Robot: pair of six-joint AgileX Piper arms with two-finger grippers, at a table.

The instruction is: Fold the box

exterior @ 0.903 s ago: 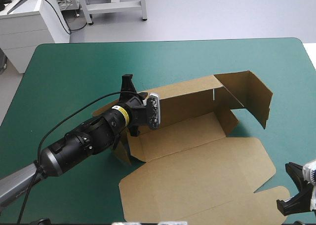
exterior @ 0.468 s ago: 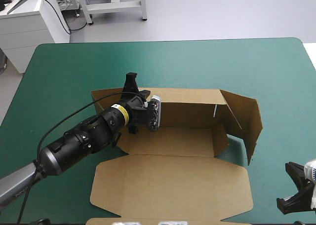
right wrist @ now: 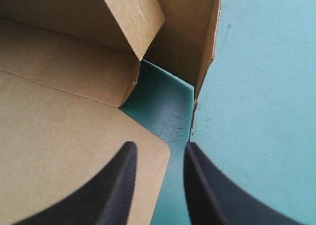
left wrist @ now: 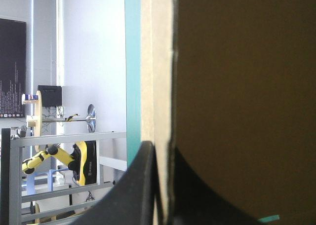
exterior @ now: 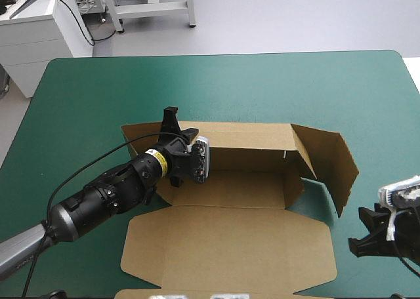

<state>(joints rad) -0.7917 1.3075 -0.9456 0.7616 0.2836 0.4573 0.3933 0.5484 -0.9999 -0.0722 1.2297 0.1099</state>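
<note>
— So, where does the box [exterior: 249, 187] sit?
— Around the middle of the table [exterior: 98, 89], a bit toward its right edge. The lid [exterior: 230, 246] lies flat on the near side. The back wall [exterior: 249, 141] stands upright along the far side. The right flap [exterior: 331, 164] is raised too, swung outward at an angle.
— And your left gripper [exterior: 180, 130]?
— Clamped on the back wall near its left end, with one finger behind the board and one in front, the sheet pinched between them. In my wrist view the wall's edge runs straight on from between the fingers.
— And the right gripper [right wrist: 159, 148]?
— High up, by the table's near right corner, fingers spread apart. Ahead of it I see the lid's rounded right corner beneath one finger. Past that is a wedge of bare teal-green cover, then the raised flap's edge.
— Does it touch the board?
— From above, no: a strip of cover shows between it and the lid.
</note>
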